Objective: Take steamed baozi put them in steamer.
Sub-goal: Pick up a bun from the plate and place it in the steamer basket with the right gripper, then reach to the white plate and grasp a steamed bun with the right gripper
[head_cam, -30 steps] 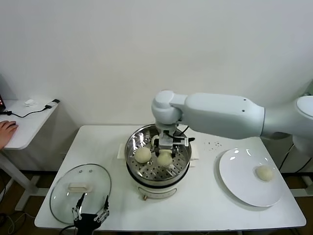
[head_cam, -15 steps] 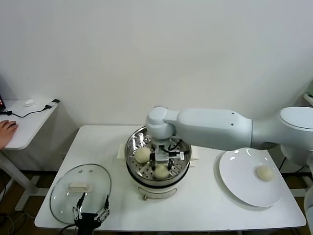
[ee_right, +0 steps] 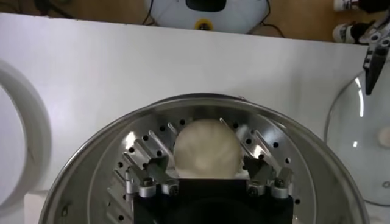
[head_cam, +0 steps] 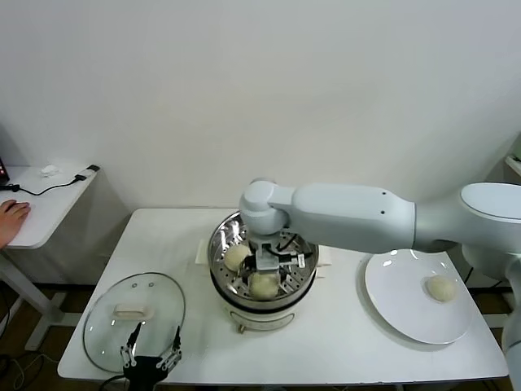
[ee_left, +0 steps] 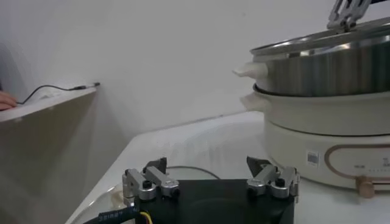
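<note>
Left gripper (head_cam: 150, 356) is parked low at the table's (head_cam: 342, 342) front edge, at 6 o'clock of the glass lid (head_cam: 134, 308); its fingers (ee_left: 143, 182) are spread with nothing between them.

The steamer (head_cam: 260, 265) stands at table centre. One baozi (head_cam: 237, 257) rests on the perforated floor at about 9 o'clock of the basket.

Right gripper (head_cam: 266, 273) is lowered inside the steamer. Its fingers (ee_right: 141, 176) flank a second baozi (ee_right: 207, 148) on both sides at about 6 o'clock of the basket; whether the pads press the bun or stand just off it cannot be told.

The white plate (head_cam: 407, 309) lies at 3 o'clock of the steamer, apart from it. A third baozi (head_cam: 440, 287) sits on its right portion.
</note>
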`<control>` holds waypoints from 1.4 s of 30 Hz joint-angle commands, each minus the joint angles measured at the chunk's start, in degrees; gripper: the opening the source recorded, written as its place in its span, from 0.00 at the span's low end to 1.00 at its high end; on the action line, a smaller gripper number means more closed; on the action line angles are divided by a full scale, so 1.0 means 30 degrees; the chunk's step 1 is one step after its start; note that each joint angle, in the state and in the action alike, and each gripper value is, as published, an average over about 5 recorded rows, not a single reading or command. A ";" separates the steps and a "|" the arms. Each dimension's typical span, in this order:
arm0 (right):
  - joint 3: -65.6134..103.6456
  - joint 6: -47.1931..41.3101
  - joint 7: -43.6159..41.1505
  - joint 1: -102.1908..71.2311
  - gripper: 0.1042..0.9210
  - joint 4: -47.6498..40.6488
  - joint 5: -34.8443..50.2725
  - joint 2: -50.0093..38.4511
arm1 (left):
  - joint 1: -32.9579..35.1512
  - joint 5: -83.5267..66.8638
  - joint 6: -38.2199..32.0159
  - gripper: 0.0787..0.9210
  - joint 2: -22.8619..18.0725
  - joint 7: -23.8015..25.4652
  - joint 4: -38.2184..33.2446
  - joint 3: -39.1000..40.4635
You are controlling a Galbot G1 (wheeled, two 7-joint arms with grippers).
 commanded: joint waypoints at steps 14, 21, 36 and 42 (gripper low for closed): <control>-0.2003 -1.1256 0.8541 0.6183 0.88 0.0569 0.7353 -0.8998 | -0.0005 0.0116 -0.0408 0.88 0.0102 -0.0761 -0.0219 0.0193; -0.2131 -1.4757 0.6863 0.5479 0.88 -0.0149 0.9314 -1.3457 | 0.0151 -0.0125 -0.0495 0.88 0.0375 -0.0496 -0.0346 -0.0029; 0.4067 -1.1675 0.3703 -0.4507 0.88 -0.4900 0.5245 -1.7027 | 0.0362 -0.0110 -0.0605 0.88 0.0286 -0.0551 -0.0490 0.0027; 0.9541 -1.0050 0.3197 -0.9723 0.88 -0.7568 0.2358 -1.6100 | 0.0415 -0.0053 -0.0562 0.88 0.0224 -0.0569 -0.0437 -0.0089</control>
